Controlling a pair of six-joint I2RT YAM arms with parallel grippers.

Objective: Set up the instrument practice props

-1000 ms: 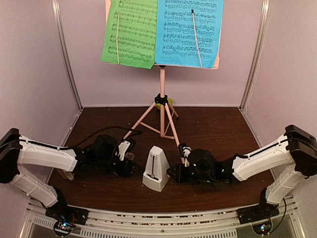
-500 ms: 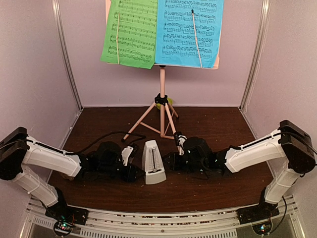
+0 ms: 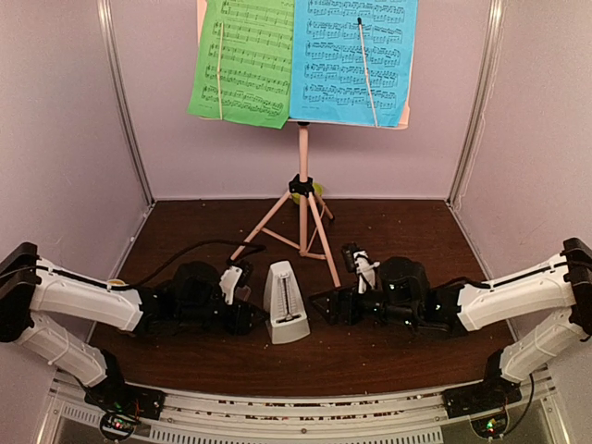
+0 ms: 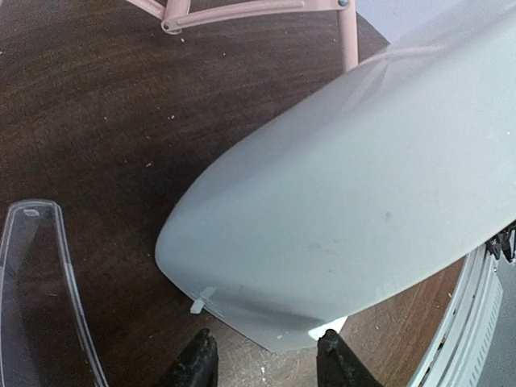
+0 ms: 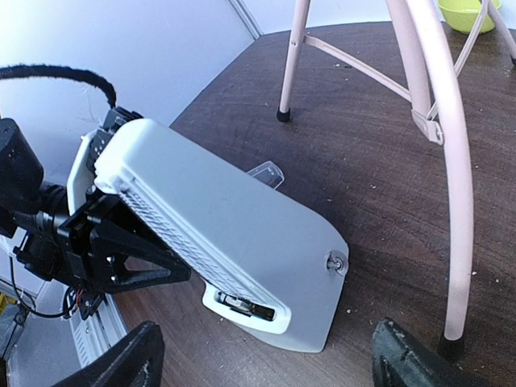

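Dark brown wood makes up the counter (image 3: 407, 236). On it, midway between our two arms, stands the white-grey metronome (image 3: 284, 305), just in front of the feet of the pink music stand (image 3: 302, 176). The stand is upright on its three spread legs near the back wall. On its desk at the top, the green sheet (image 3: 242, 60) sits on the left and the larger blue sheet (image 3: 351, 55) on the right. The two sheets touch along their inner edges, and a thin retaining arm lies across each.

Our left pincer (image 4: 266, 359) comes at the metronome from the left. Its two dark fingertips (image 4: 197, 363) sit either side of the pale shell's lower edge, but they are not pinching the metronome. In the right wrist view the same pincer is by the far side of the body.

Our right pincer (image 5: 266, 347) is spread wide, one fingertip low at each side of its own view. It touches nothing, and the metronome's base and the small key on its flank are just ahead of it. One leg of the stand curves down to the counter close on that side.

The clear cover (image 4: 32, 282) is off the metronome and lies flat on the counter beside it, on the left arm's side. A small lime-green bowl (image 5: 472, 12) sits behind the stand's legs.
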